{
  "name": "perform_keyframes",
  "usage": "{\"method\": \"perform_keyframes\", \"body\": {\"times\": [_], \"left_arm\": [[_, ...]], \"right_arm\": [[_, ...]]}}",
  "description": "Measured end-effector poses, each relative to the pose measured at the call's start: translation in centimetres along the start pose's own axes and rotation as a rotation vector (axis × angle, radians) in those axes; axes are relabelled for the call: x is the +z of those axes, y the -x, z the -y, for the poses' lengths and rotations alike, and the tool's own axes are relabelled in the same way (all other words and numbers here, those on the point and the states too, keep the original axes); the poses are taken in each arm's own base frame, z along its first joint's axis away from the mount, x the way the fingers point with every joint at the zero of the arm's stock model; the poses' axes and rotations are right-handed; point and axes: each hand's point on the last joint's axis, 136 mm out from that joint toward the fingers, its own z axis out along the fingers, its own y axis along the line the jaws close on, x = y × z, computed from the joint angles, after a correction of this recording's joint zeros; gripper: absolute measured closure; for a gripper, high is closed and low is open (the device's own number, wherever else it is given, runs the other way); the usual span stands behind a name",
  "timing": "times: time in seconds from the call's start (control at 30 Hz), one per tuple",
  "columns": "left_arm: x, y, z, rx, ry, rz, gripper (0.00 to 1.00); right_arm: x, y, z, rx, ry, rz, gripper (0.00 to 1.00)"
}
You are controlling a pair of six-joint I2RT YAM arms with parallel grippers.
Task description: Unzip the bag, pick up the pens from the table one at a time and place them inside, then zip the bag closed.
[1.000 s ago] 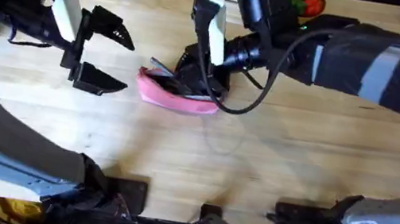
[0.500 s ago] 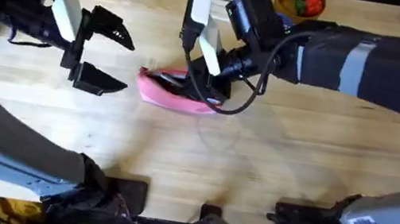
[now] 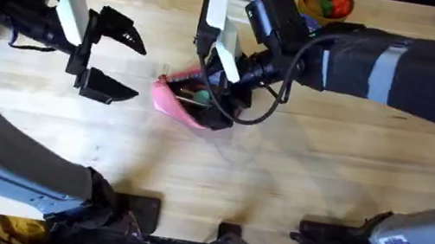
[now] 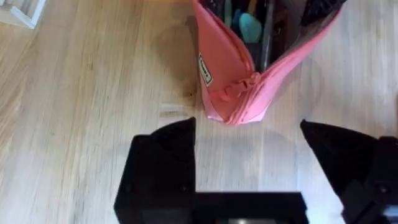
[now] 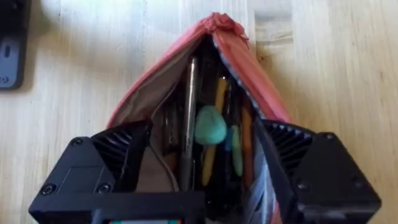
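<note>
The bag (image 3: 179, 101) lies on the bench (image 3: 296, 178) just left of centre in the upper half of the overhead frame, its long axis running left to right and dipping slightly rightward. Its left end tapers to a pinched point that faces the left claw (image 3: 110, 57); its right end is under the right claw (image 3: 217, 96). The zipper is undone and the mouth gapes upward.

Inside, the right wrist view shows a silver pen (image 5: 189, 118) lying along the bag's length, beside yellow and orange sticks and a teal rounded piece (image 5: 210, 125).

The right claw straddles the open mouth, one finger (image 5: 121, 152) at each fabric wall, spread apart with nothing pinched between them. The left claw sits well left of the bag, wide open and empty, its fingers (image 4: 163, 162) close to the pink tip (image 4: 233, 109).

Bare bench spreads below and to the right of the bag.
</note>
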Motion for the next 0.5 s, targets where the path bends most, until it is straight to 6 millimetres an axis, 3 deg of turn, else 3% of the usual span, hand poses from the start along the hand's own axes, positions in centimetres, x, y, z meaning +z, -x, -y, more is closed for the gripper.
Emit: {"method": "perform_keyframes", "body": {"times": [0.17, 0.3, 0.4, 0.5], "left_arm": [[0.0, 0.0, 0.0, 0.000, 0.000, 0.000, 0.007], [0.0, 0.0, 0.0, -0.001, -0.001, 0.001, 0.007], [0.0, 0.4, 0.8, -0.032, -0.029, 0.014, 0.007], [0.0, 0.5, 0.9, -0.037, -0.033, 0.017, 0.007]], "right_arm": [[-0.1, 0.2, 0.1, 0.036, -0.002, 0.002, 0.005], [-0.6, 1.4, 0.6, 0.139, -0.017, 0.022, 0.005], [-2.1, 3.9, 1.4, 0.264, -0.045, 0.074, 0.004], [-4.2, 7.9, 2.1, 0.428, -0.034, 0.174, 0.005]]}}
